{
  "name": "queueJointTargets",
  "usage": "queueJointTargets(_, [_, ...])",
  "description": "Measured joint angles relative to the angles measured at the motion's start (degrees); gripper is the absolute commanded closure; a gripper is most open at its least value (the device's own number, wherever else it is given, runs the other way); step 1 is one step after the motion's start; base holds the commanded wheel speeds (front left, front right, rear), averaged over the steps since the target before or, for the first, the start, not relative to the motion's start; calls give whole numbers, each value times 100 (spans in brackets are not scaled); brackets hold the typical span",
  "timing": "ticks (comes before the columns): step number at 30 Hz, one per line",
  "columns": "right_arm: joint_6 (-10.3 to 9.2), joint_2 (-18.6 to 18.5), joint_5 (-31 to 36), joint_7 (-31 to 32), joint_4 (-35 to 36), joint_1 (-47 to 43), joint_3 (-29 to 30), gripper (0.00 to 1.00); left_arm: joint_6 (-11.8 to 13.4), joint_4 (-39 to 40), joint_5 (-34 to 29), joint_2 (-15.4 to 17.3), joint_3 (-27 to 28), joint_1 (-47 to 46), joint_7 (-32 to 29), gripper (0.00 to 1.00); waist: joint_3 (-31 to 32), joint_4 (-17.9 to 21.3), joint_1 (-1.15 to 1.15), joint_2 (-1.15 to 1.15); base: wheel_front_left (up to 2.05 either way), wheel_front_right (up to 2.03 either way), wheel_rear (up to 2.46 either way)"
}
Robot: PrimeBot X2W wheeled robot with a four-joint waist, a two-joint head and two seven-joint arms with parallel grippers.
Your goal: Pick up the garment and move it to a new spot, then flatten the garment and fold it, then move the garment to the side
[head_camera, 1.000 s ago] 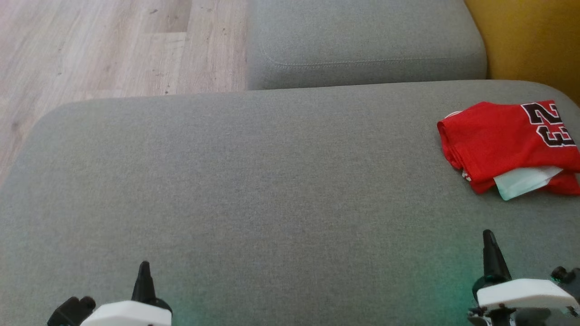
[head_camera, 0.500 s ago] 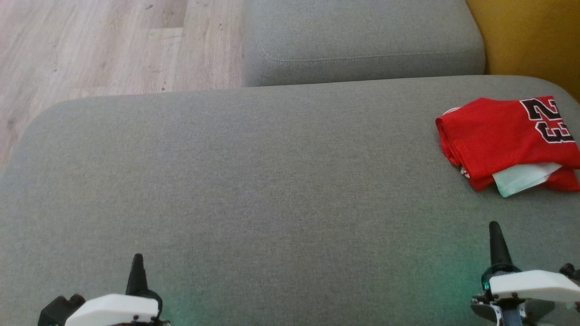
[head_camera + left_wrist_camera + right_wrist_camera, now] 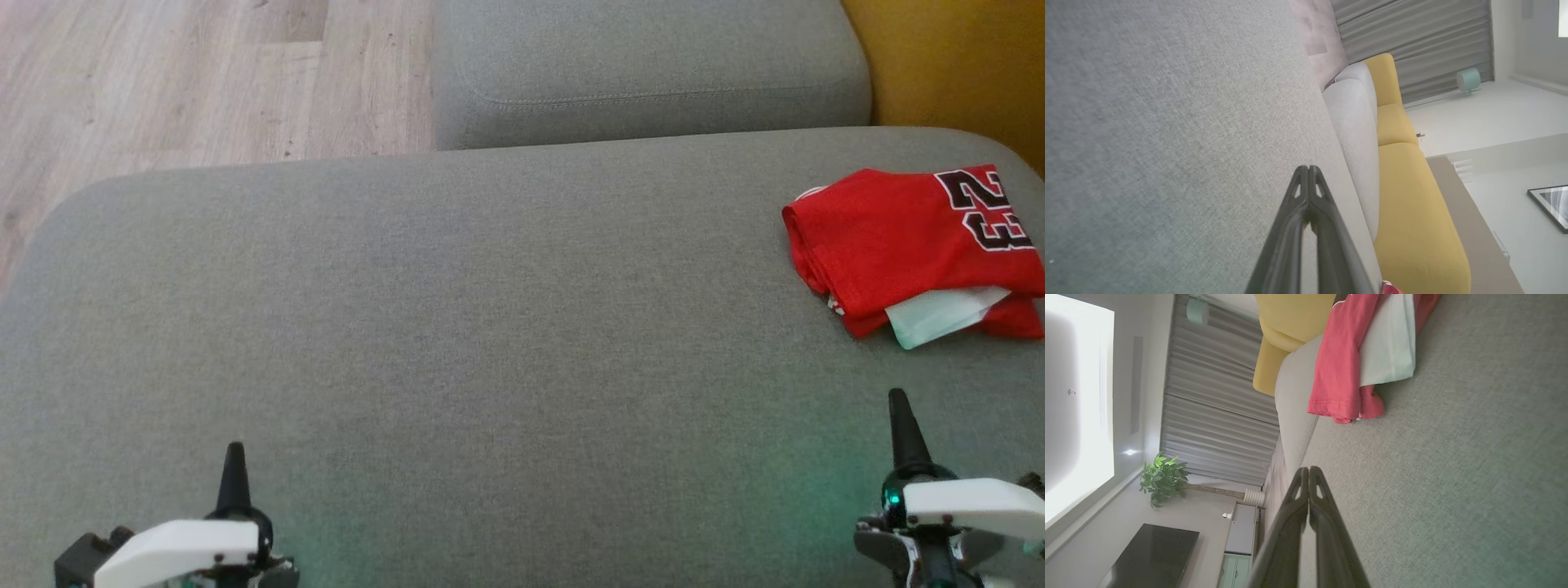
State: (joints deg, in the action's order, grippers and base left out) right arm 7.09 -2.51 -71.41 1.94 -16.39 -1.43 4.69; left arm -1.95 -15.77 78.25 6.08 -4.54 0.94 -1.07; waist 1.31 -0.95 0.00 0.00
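Right gripper, its two dark fingers pressed together on nothing, points forward over the grey seat cushion. The folded red number-23 jersey lies near it, straight ahead and a little to its right, by the cushion's far right edge. Left gripper, likewise clenched and empty, sits well apart from the jersey across the cushion, so the right arm looks the nearer. The jersey's long axis runs roughly crosswise to the right fingers, with a pale panel poking from its near edge.
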Motion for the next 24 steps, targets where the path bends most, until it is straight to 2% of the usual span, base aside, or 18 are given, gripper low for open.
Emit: queueJointTargets(24, [0, 0, -1560, 278, 20, 357, 190, 100, -379, -2, 1040, -250, 665, -308, -369, 100, -116, 73, 0, 0, 0, 0, 0])
